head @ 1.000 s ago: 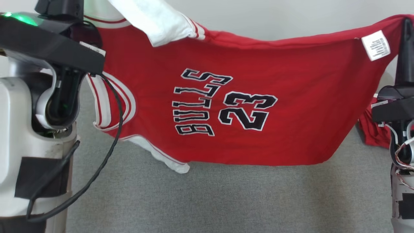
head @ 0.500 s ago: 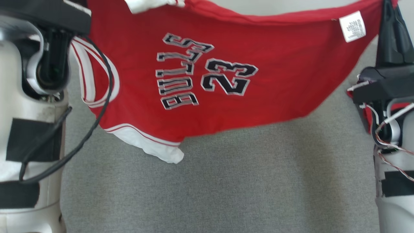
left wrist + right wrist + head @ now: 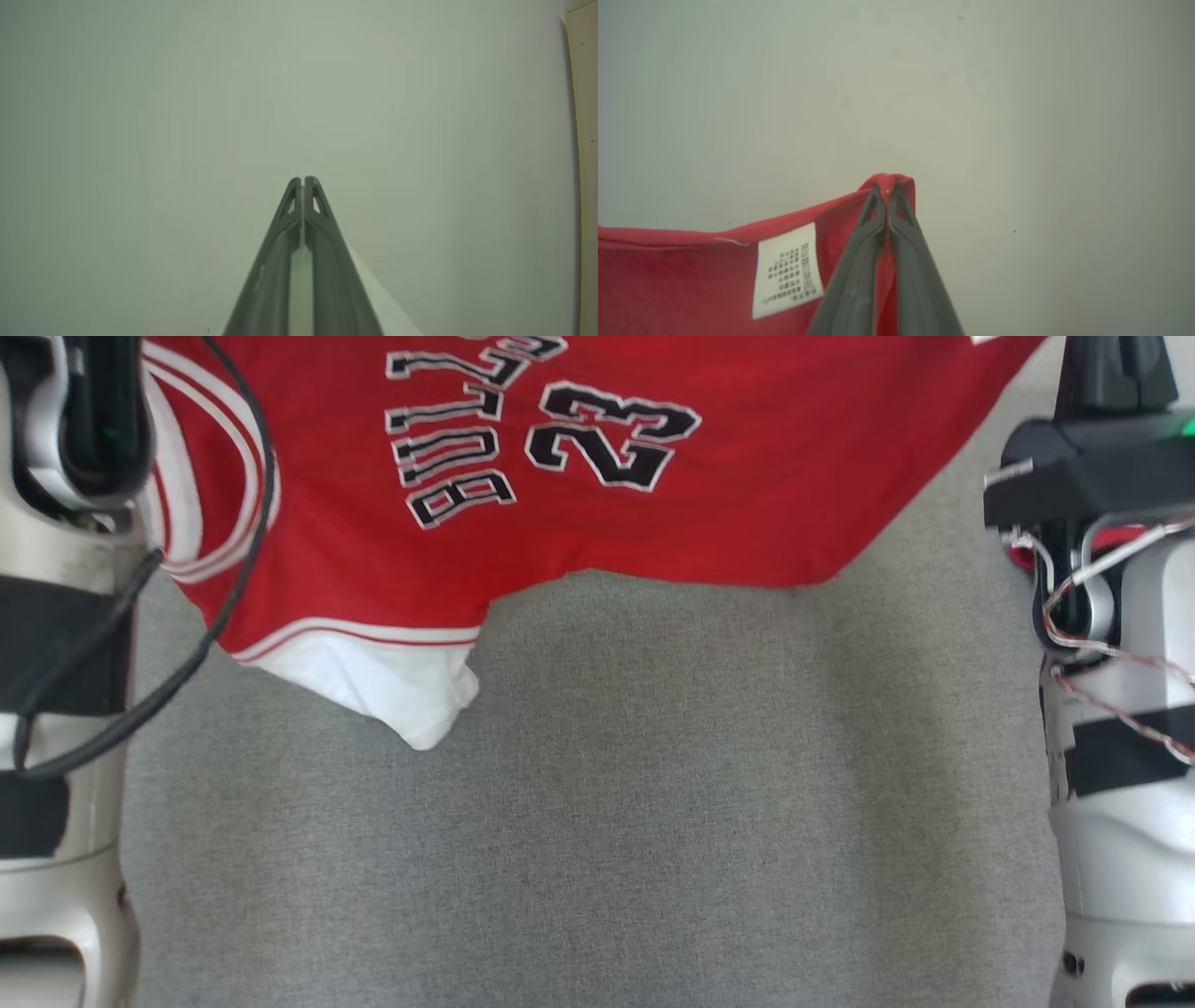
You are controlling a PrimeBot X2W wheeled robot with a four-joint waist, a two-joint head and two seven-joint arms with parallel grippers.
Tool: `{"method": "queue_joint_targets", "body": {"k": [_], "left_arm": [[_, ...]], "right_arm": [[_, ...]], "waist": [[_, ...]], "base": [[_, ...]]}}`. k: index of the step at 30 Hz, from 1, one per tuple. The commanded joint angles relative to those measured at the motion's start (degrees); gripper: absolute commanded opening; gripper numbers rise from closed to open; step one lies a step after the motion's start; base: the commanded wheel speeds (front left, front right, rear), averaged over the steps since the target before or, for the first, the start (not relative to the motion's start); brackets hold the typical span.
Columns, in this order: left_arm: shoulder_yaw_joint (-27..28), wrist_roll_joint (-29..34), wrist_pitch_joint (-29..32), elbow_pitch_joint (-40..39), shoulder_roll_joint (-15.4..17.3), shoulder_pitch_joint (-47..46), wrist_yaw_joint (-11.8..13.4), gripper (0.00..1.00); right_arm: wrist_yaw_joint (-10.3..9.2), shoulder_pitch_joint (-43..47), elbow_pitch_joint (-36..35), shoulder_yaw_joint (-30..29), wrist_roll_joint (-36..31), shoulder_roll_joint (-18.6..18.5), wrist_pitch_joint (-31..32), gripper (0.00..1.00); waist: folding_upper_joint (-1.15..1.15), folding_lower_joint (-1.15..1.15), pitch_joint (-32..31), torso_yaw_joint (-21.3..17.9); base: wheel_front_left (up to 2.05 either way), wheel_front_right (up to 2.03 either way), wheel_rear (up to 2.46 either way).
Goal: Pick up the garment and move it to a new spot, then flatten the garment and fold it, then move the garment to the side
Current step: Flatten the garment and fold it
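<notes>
Grey woven cloth covers the surface [image 3: 653, 821] across the lower part of the head view. Above it hangs a red basketball jersey [image 3: 766, 476] with white trim, turned sideways, so that the black "BULLS" and "23" run on their sides. Its upper part is cut off by the top edge, and the letter S is only half in frame. One white-edged corner droops lowest, close over the surface; whether it touches cannot be told. At the left edge stands the pale left forearm [image 3: 56, 644], banded with black tape, with a black cable [image 3: 238, 569] looping across the jersey's striped armhole. At the right edge stands the pale right forearm [image 3: 1120, 784], with loose wires and a black wrist block [image 3: 1083, 476], behind which a scrap of red cloth peeps out. Both sets of fingertips are cut off at the top.

From the left wrist, the left end effector [image 3: 302, 179] has its dark fingers pressed together on a thin pale sliver, with a pale wedge of cloth falling away beside them. It blends with the plain wall [image 3: 187, 116] behind it, but looks like the jersey's white trim.

From the right wrist, the right end effector [image 3: 888, 189] is pinched tight on a bunched red corner of the jersey, which stretches away to the left. A white care label [image 3: 787, 270], its print too small to read, hangs beside the fingers.
</notes>
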Motion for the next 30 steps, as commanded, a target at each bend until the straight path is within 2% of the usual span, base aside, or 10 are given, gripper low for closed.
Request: {"method": "queue_joint_targets", "body": {"k": [1,12,16,23,30], "left_arm": [[-0.5,0.9,-1.0,0.6,0.7,-1.4,-0.4,0.0],[-4.7,1.8,-4.2,1.9,3.0,-7.5,-0.3,0.0],[-4.6,2.9,-4.8,1.4,3.5,-10.3,-0.3,0.0],[-1.8,5.5,-4.9,-3.7,2.1,-10.7,-0.4,0.0],[-4.9,3.5,-4.9,-5.3,2.1,-7.2,-0.4,0.0]], "right_arm": [[-0.11,-1.6,1.1,0.3,-0.5,0.5,-1.0,0.0],[-0.11,-9.8,6.7,0.7,-2.4,1.5,-5.4,0.0],[-0.11,-14.0,9.1,0.4,-3.5,1.6,-6.6,0.0],[-0.11,-16.6,7.1,-0.8,-5.4,2.3,-7.0,0.0],[-0.11,-12.8,5.6,-1.3,-6.9,2.1,-6.9,0.0]], "waist": [[-0.01,-0.01,1.4,-0.5],[-0.01,-0.01,5.3,-1.7],[-0.01,-0.01,7.2,-2.0],[-0.01,-0.01,8.8,-2.0],[-0.01,-0.01,9.3,-1.5]], "base": [[0.0,0.0,0.0],[0.0,0.0,0.0],[0.0,0.0,0.0],[0.0,0.0,0.0],[0.0,0.0,0.0]]}}
